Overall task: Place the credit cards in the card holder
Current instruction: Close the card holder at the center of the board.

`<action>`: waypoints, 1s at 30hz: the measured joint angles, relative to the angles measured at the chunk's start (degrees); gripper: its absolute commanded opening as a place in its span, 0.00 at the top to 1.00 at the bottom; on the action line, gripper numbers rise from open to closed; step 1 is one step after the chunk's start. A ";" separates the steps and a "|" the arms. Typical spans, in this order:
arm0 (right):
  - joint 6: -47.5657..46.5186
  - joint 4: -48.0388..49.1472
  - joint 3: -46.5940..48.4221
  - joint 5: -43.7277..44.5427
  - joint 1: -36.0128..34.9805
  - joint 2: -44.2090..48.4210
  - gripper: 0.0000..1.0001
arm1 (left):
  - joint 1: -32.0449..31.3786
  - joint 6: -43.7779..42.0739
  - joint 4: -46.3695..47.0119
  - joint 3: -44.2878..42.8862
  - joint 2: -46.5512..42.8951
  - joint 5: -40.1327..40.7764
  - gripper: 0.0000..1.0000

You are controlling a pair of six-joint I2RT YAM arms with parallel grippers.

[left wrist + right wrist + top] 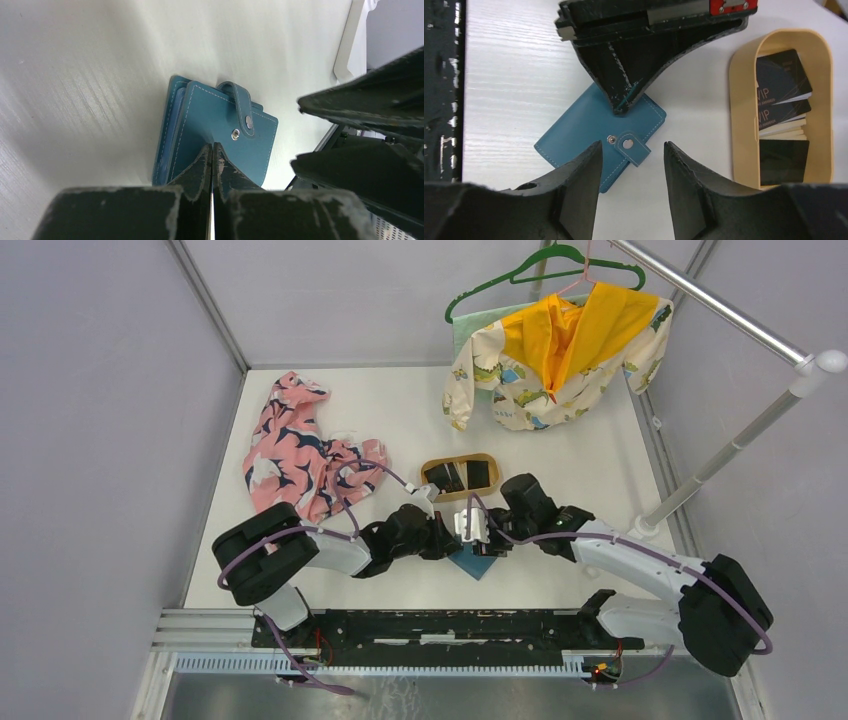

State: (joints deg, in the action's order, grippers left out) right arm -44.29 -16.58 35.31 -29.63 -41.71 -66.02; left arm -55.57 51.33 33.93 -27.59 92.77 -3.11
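Observation:
The teal card holder (pixel 584 127) lies closed on the white table, its tab (pixel 634 149) lying loose beside the snap stud on the cover. My left gripper (pixel 213 146) is shut, its tips resting on the card holder's (pixel 210 120) cover near one edge. My right gripper (pixel 633 145) is open just above the tab, with nothing between its fingers. Several dark credit cards (pixel 781 87) lie in the tan oval tray (pixel 744 100) to the side. In the top view both grippers (pixel 447 537) (pixel 488 538) meet over the card holder (pixel 478 564).
The tray (pixel 430 462) sits just behind the grippers. A pink patterned cloth (pixel 300 450) lies at the back left. A yellow and cream garment (pixel 560 355) hangs from a rail at the back right, whose post (pixel 700 475) stands on the right.

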 measured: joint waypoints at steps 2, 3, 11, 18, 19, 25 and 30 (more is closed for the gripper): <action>0.55 1.90 -0.72 2.78 -0.87 -0.90 0.45 | 0.00 0.00 0.00 0.00 0.00 0.00 0.98; 0.63 2.51 -1.03 3.89 -1.36 -1.44 0.46 | 0.00 0.02 0.00 0.00 0.00 0.00 0.98; 0.94 4.72 -2.97 9.99 -4.33 -4.00 0.47 | 0.00 0.07 0.61 0.00 0.35 -0.04 0.98; 0.79 6.03 -3.10 12.37 -5.57 -5.86 0.53 | 0.00 0.07 0.66 0.00 0.35 -0.07 0.98; 0.70 6.19 -3.10 12.70 -5.88 -6.14 0.55 | 0.00 0.04 0.66 0.00 0.35 -0.07 0.98; 0.22 6.40 -3.10 14.12 -6.58 -6.95 0.70 | 0.00 0.04 0.66 0.00 0.35 -0.07 0.98; -0.24 6.51 -3.10 15.13 -6.58 -6.95 0.83 | 0.00 0.04 0.68 0.00 0.35 -0.07 0.98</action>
State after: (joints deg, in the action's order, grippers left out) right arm -44.53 -10.07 32.21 -14.50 -48.29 -72.97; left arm -55.57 51.37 34.61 -27.59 93.12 -3.18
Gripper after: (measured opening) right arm 0.244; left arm 0.026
